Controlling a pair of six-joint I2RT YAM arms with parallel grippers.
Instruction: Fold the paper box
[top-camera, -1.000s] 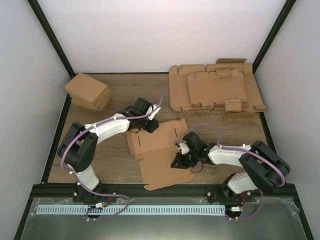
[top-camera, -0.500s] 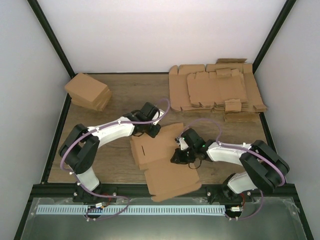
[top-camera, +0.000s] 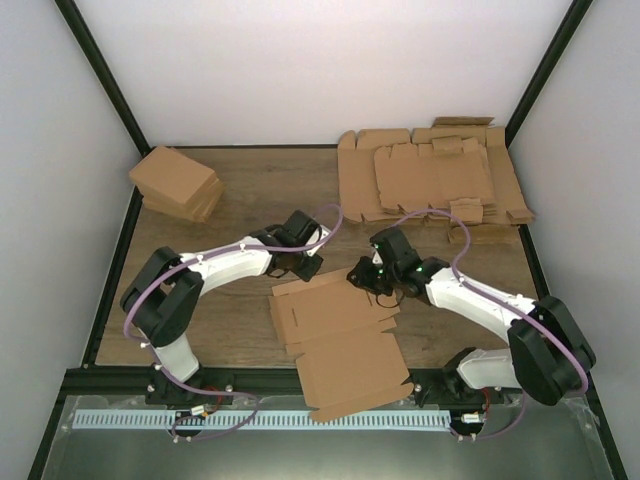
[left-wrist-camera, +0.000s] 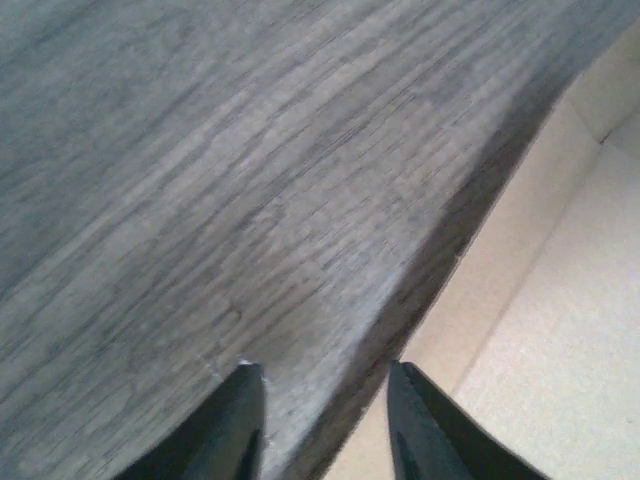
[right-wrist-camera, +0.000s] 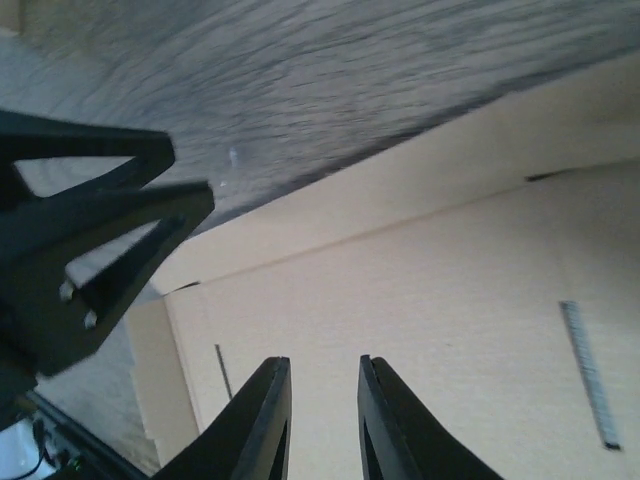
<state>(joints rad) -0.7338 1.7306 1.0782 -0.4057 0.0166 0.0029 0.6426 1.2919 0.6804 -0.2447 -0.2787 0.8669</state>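
The paper box (top-camera: 335, 325) lies flat and unfolded at the table's near middle, and its near panel hangs over the front edge. My left gripper (top-camera: 303, 266) sits low at the sheet's far left corner. In the left wrist view it (left-wrist-camera: 322, 405) is open, bare wood shows between the fingers, and the cardboard edge (left-wrist-camera: 570, 300) lies by the right finger. My right gripper (top-camera: 364, 280) is at the sheet's far right corner. In the right wrist view it (right-wrist-camera: 322, 400) hovers just over the cardboard (right-wrist-camera: 440, 290), narrowly open and empty.
A thick pile of flat cardboard sheets (top-camera: 430, 185) fills the back right. A pile of compact brown cartons (top-camera: 178, 183) stands at the back left. Black frame rails run along the table's sides and its front edge (top-camera: 250, 376).
The sheet has slid toward the front edge and now overhangs it further. My right gripper moved from the sheet's right side up to its far edge. My left gripper shifted slightly toward the front.
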